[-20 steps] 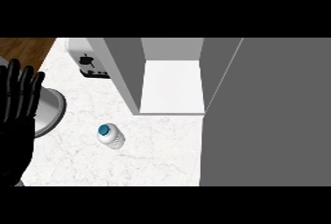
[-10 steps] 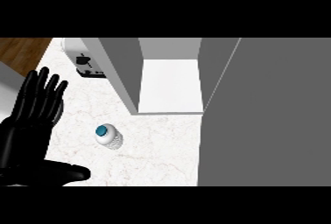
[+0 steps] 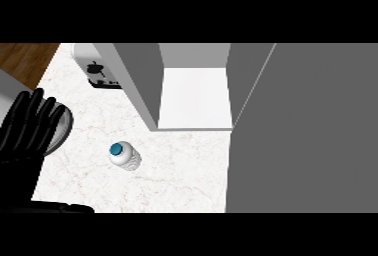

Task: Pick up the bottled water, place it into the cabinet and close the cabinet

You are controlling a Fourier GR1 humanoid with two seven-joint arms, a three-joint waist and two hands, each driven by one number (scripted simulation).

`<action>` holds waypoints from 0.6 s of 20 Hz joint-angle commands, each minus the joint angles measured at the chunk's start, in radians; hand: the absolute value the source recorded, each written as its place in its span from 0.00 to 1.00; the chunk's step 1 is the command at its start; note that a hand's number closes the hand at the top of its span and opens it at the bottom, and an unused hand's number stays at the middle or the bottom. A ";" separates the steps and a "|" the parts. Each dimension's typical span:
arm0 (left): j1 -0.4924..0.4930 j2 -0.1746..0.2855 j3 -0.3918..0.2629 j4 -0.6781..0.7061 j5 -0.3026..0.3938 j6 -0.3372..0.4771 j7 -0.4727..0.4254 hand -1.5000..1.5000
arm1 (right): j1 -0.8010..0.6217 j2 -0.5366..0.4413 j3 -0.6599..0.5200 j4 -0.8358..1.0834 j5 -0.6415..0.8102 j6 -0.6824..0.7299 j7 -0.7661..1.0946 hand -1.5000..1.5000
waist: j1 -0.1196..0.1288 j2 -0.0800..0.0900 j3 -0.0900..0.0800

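on the marble counter (image 3: 177,172), just before the open cabinet (image 3: 196,100), the bottled water (image 3: 125,157) seems to stand upright, blue cap up, touching nothing; our left hand (image 3: 26,145) shows at the view's left edge, fingers straight and spread, holding nothing, well apart from the bottle; our right hand is out of view. for a clean pick we judge it best to approach from the side, wrapping fingers and thumb round the body below the cap without tipping it.
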 commanded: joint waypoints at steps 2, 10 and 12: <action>-0.005 0.026 0.013 0.084 -0.038 -0.013 0.018 0.00 | 0.116 -0.001 0.090 -0.165 0.029 -0.008 0.036 0.00 | -0.007 0.001 0.000; 0.063 0.014 0.067 0.247 -0.006 -0.088 -0.117 0.00 | 0.227 -0.043 0.144 -0.191 0.080 0.004 -0.059 0.00 | -0.005 0.000 -0.001; 0.049 0.000 0.041 0.313 -0.046 -0.081 -0.132 0.00 | 0.241 -0.030 0.203 -0.142 0.158 -0.011 -0.106 0.00 | -0.008 0.000 -0.001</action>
